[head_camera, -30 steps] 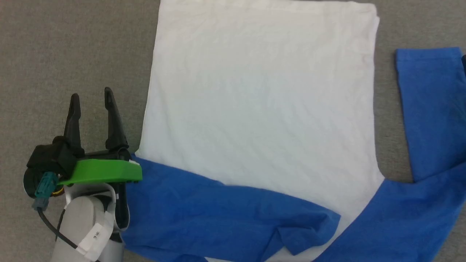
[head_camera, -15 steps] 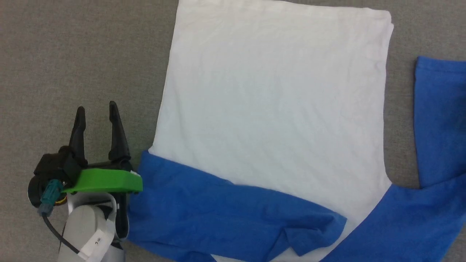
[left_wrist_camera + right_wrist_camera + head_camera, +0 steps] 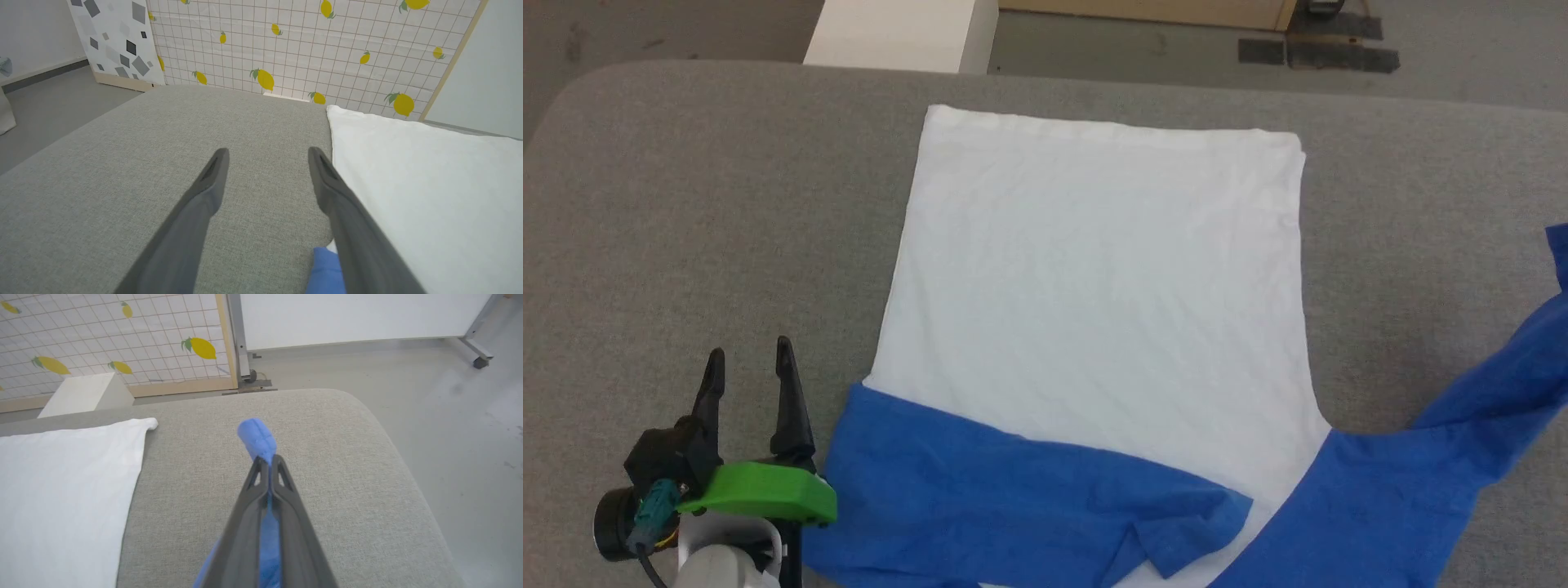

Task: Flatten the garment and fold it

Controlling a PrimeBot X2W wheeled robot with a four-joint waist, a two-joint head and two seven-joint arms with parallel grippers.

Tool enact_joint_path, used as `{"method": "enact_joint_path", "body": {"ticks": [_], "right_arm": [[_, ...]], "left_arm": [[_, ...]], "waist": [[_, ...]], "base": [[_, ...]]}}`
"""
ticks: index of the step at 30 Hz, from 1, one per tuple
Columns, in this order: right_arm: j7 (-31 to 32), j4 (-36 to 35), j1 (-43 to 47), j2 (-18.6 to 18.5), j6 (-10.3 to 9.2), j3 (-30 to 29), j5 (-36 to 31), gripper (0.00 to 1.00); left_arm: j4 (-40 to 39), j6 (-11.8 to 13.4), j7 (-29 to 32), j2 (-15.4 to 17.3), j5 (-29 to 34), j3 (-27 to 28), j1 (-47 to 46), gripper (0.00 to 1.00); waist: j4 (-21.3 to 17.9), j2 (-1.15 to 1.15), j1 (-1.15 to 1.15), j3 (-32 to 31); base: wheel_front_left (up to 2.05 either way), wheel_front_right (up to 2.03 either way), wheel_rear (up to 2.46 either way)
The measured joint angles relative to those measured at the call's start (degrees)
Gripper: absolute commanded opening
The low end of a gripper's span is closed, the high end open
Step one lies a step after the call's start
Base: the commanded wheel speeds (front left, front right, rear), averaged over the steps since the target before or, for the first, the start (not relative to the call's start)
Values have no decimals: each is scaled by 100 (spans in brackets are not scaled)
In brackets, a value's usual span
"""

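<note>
The garment [image 3: 1094,310] lies on the grey table [image 3: 686,245], white body spread flat. One blue sleeve [image 3: 1013,506] is folded across its near edge. The other blue sleeve [image 3: 1462,457] stretches away to the right. My left gripper [image 3: 750,363] stands open just left of the garment, fingers over bare table, with the white body [image 3: 429,183] beside its right finger. In the right wrist view my right gripper [image 3: 269,459] is shut on the blue sleeve, and a fold of blue fabric [image 3: 255,437] sticks out past its tips.
A white box [image 3: 898,33] stands on the floor beyond the table's far edge. A lemon-patterned panel [image 3: 306,49] rises behind it. The table's rounded right corner [image 3: 367,412] drops to the floor just past my right gripper.
The head camera has tilted up, bringing the table's far edge into view. My right gripper has shut on the right sleeve, which is now lifted and runs up to the right.
</note>
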Motion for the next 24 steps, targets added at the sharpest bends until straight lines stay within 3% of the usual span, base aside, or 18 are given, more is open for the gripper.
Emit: {"method": "enact_joint_path", "body": {"ticks": [6, 11, 17, 24], "right_arm": [[767, -1837, 648, 520, 0, 658, 82, 0], [1082, -2665, 787, 571, 0, 1779, 83, 0], [1092, -2544, 551, 604, 0, 3560, 71, 0], [914, -1177, 141, 753, 0, 5283, 66, 0]], "left_arm": [[63, -44, -1, 19, 35, -26, 58, 100], [87, -44, -1, 21, 41, -51, 61, 100], [87, -43, -1, 24, 38, -76, 58, 100], [87, -43, -1, 15, 12, -200, -12, 100]], "waist": [[-152, 0, 0, -405], [-226, 0, 0, -602], [-146, 0, 0, -575], [43, 0, 0, -383]], "base": [[0, 0, 0], [0, 0, 0], [0, 0, 0], [0, 0, 0]]}}
